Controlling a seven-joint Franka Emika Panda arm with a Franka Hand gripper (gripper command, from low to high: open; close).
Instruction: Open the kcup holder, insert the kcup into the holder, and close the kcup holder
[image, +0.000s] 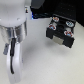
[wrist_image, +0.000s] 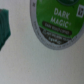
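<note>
White robot arm (image: 12, 37) is recorded at the exterior view's left, over a pale table (image: 42, 65). Its gripper is hidden beneath the arm in that view and shows only one green fingertip at the left edge of the wrist view, so how far the claw is open, or whether anything is held, cannot be told. The kcup (wrist_image: 56, 22), green-topped with a whitish rim and lettered "DARK MAGIC", is seen lying on the pale surface in the wrist view. The kcup holder (image: 61, 31), black and box-shaped, is placed at the far right.

Kcup (wrist_image: 56, 24): round, green "Dark Magic" lid, whitish rim, lying flat. Kcup holder (image: 61, 31): black, box-shaped, drawer state unclear.
</note>
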